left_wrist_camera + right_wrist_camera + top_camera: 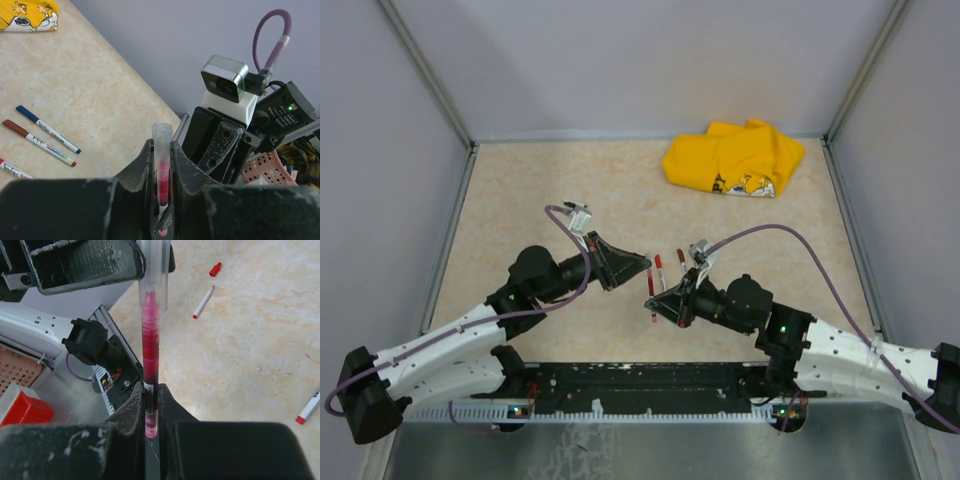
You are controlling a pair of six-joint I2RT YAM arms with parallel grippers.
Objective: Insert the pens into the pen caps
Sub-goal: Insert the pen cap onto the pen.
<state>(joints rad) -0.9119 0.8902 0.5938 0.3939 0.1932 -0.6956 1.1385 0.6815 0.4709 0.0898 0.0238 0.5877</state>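
Left gripper (161, 151) clenched on a clear cap (152, 260), the tube pinched between both fingers and standing up out of them in my left wrist view. Right gripper (150, 390) clamped on the lower end of a pink pen (150, 350); the barrel runs straight up from my fingers into the mouth of the cap. The tip sits inside the clear tube, most of the barrel outside it. From above, both grippers meet over the middle of the table (540, 200), nose to nose, pen and cap raised off the surface between them. Loose on the table: a small red cap (215, 269) and, near it, a white pen with a red tip (203, 302), apart from each other; another white pen with a red end (307, 409) at the edge of my right wrist view. Left wrist view shows a blue-capped pen (47, 129) and a brown-capped pen (39, 143) lying side by side, not touching. Yellow cloth (735, 160) bunched at the far right corner, well apart from the pens.
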